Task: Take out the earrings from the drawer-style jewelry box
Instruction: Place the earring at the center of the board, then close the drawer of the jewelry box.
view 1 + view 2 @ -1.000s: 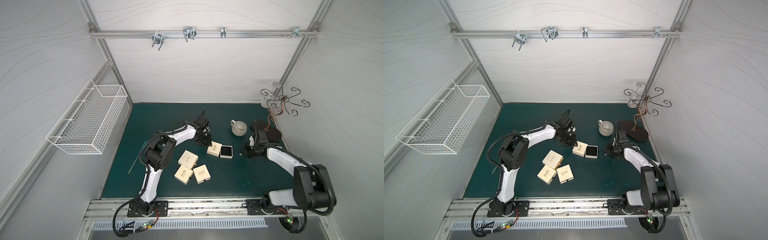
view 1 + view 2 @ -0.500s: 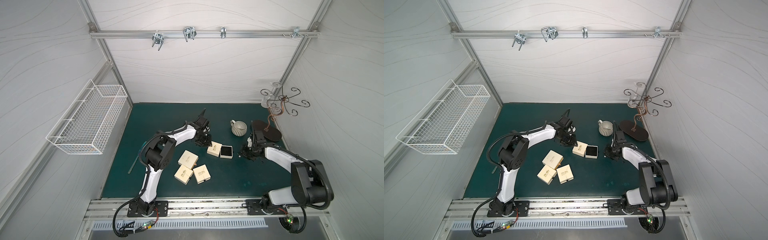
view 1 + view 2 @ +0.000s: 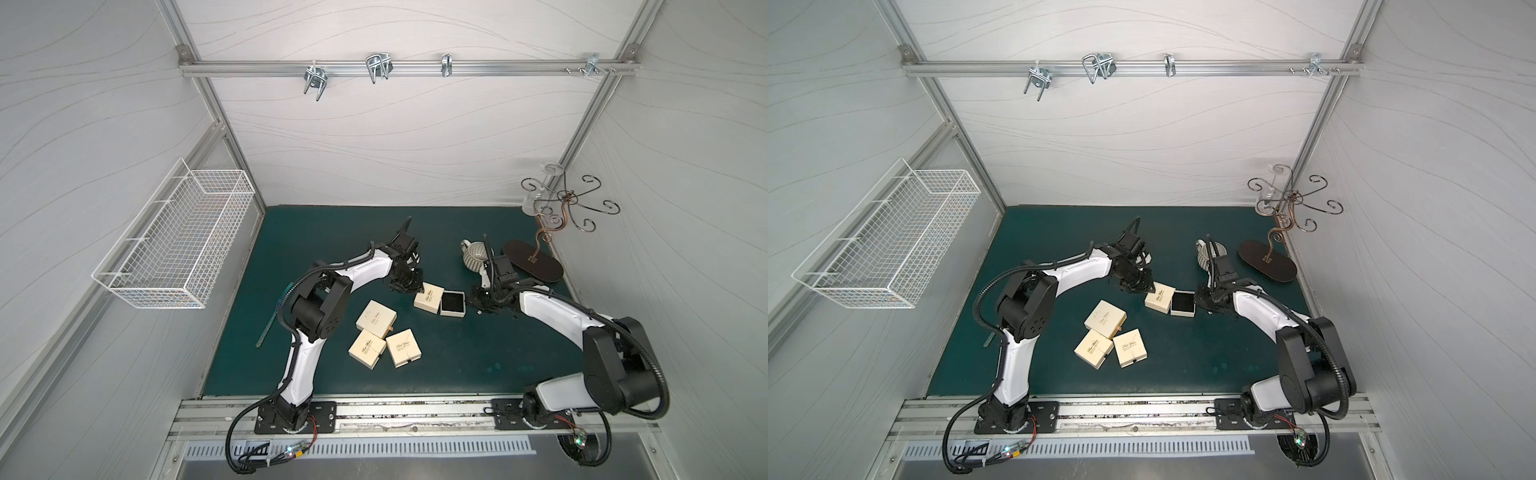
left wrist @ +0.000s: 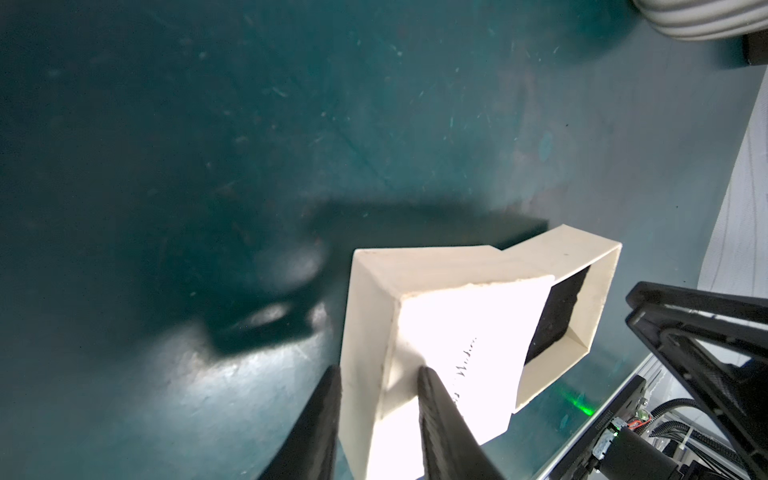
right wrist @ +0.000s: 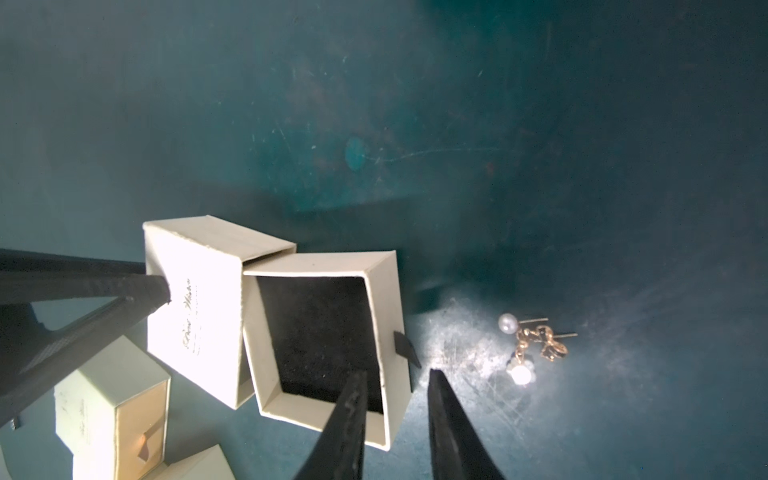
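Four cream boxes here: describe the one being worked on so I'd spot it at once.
On the green mat, beyond the three clustered boxes, one box lies alone. The left hand grips it, and it alone has its black-lined drawer slid out.

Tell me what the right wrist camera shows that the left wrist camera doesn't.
Only the right wrist view: the earrings lying on the mat, apart from the drawer, plus the drawer's pull tab, its empty black lining, and closed boxes.
Only the left wrist view: the ribbed cup and a close look at the left pincer clamping the end of the sleeve.
Both: the cream sleeve with its drawer pulled out, the left pincer on the sleeve, and the green mat.
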